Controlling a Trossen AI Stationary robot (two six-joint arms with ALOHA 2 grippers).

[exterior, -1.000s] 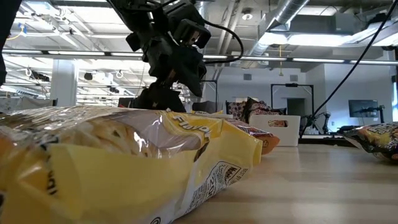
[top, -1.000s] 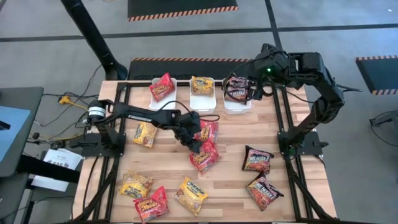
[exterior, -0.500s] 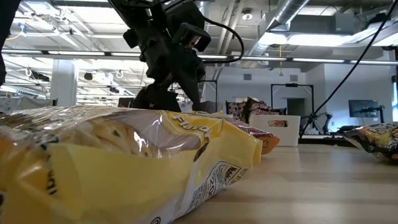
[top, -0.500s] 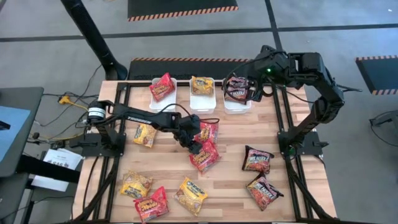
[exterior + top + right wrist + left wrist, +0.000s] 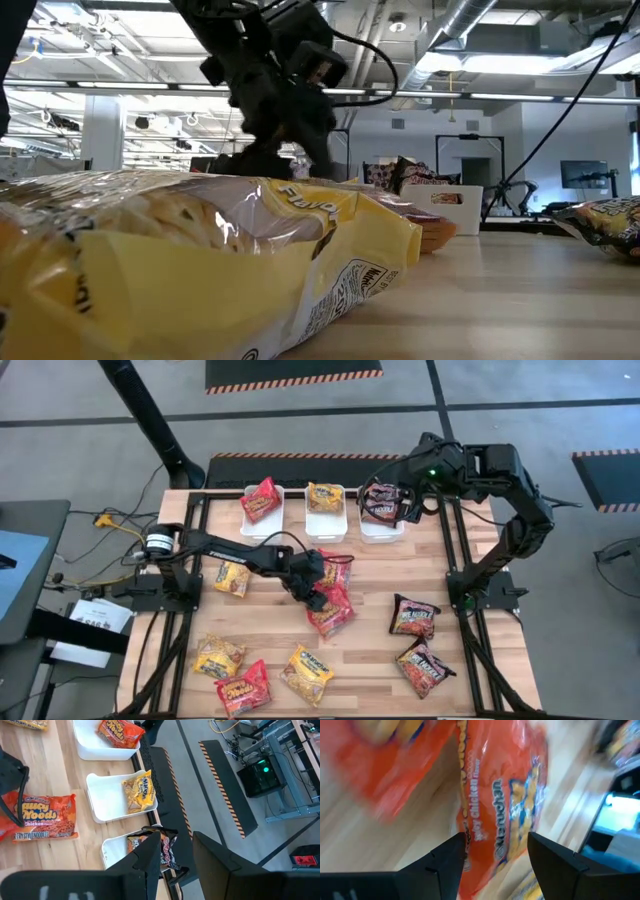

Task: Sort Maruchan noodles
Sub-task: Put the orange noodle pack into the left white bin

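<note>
Ramen packets lie scattered on the wooden table. My left gripper (image 5: 320, 596) hangs open just above a red packet (image 5: 331, 610) at mid-table. In the left wrist view its fingers (image 5: 451, 865) straddle that packet's printed face (image 5: 505, 805). A second red packet (image 5: 336, 570) lies just behind. My right gripper (image 5: 403, 500) is open at the right-hand white tub (image 5: 381, 530). A dark packet (image 5: 165, 851) leans on that tub's far rim between its fingers. The left tub holds a red packet (image 5: 261, 498), the middle tub a yellow one (image 5: 324, 495). My left gripper comes at the red packet (image 5: 505, 805) from above, pointing down, fingers spread across it; I cannot tell whether they touch it. My right gripper's fingers (image 5: 150, 862) stand on either side of the dark packet's upper end (image 5: 167, 862); I cannot tell whether they touch it.
Yellow packets lie at the left (image 5: 233, 575) and near the front edge (image 5: 218, 655) (image 5: 308, 673), with a red one (image 5: 243, 688) between them. Two dark packets (image 5: 414, 616) (image 5: 424, 666) lie front right. A yellow packet (image 5: 200, 260) fills the low view's foreground. Black frame rails border the table.
My left gripper has moved a little toward the table's right and near edge and come down closer to the red packet at mid-table, tipping as it went. My right arm has kept still.
</note>
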